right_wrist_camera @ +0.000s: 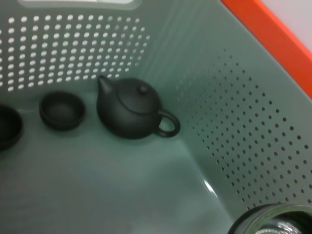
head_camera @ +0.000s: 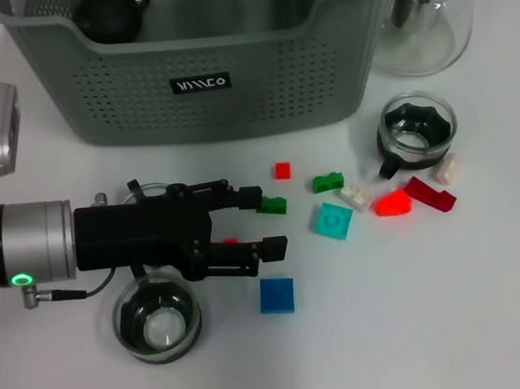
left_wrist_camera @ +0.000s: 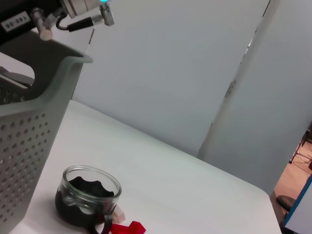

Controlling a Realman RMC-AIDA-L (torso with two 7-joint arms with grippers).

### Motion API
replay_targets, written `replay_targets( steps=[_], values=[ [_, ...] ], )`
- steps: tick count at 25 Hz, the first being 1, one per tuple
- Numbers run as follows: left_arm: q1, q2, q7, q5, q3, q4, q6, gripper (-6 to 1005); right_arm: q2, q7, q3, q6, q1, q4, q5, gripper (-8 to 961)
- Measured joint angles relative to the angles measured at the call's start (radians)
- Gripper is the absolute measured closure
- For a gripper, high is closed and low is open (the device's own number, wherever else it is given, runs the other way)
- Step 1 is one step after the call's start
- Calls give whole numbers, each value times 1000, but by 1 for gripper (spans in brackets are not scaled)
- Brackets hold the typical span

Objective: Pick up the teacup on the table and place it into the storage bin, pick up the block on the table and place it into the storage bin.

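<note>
Teacup point(head_camera: 157, 317) of clear glass upright on the white surface point(head_camera: 462, 322), just beside the left gripper point(head_camera: 268, 222) on the side nearer the robot, its rim partly under the gripper's black body. Outside the jaws, not held.

Left gripper over the surface, stretched out sideways toward the scattered blocks, jaws wide apart, closed on nothing. Small red block point(head_camera: 231, 241) between the 2 fingers as seen from above, close to the nearer one in the picture, touch not clear. Dark green block point(head_camera: 271, 204) on the surface below the tip of the farther finger. Blue block point(head_camera: 277, 296) just past the nearer fingertip, outside the jaws, beside the teacup. Teal block point(head_camera: 333, 221) near, beyond both fingertips.

Farther out: another small red block point(head_camera: 282, 169), a green block point(head_camera: 327, 183), a white block point(head_camera: 354, 197), a bright red block point(head_camera: 393, 203), a dark red block point(head_camera: 429, 194) and 1 more white block point(head_camera: 448, 169), clustered by a second glass teacup point(head_camera: 415, 130) with a dark inside.

Storage bin point(head_camera: 220, 86) at the far edge of the surface, well apart from the left gripper, black label facing the robot. Inside, seen from the right wrist: a black teapot point(right_wrist_camera: 131, 109) and a small black cup point(right_wrist_camera: 62, 110) beside it. At the edge of that picture, the rim of a glass teacup point(right_wrist_camera: 273, 222). Glass pitcher point(head_camera: 431, 6) just beside the bin.

Right gripper somewhere over the bin's inside, going by its wrist view; grip impossible to tell.
</note>
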Motion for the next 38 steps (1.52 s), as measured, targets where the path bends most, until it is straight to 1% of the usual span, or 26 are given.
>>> replay_targets(
  steps=[6, 19, 24, 26, 27, 30, 35, 37, 38],
  values=[
    [0, -1, 0, 0, 3, 0, -3, 165, 0, 6, -26, 1, -8, 1, -1, 881],
    [1, -4, 1, 0, -3, 0, -3, 167, 0, 24, -27, -19, -11, -3, -7, 875],
    [2, -4, 4, 0, -3, 0, -4, 168, 0, 35, -28, -22, -13, -16, -18, 671],
    [3, -4, 4, 0, -3, 0, -5, 168, 0, 45, -29, -24, -21, -44, -19, 591],
    [3, -4, 5, 0, -3, 0, -5, 168, 0, 47, -29, -28, -28, -65, -19, 550],
    [4, -3, 4, 0, -3, 0, -5, 169, 0, 55, -18, -74, -71, -196, -16, 430],
    [7, -1, 3, 0, -5, 0, -5, 169, -1, 88, 42, -218, -168, -533, 32, 408],
    [7, 0, 3, 0, -5, 0, -5, 170, -7, 78, 71, -310, -221, -691, 120, 399],
    [8, 1, 3, 0, -5, 0, -5, 170, -10, 69, 81, -355, -244, -748, 167, 394]
  ],
)
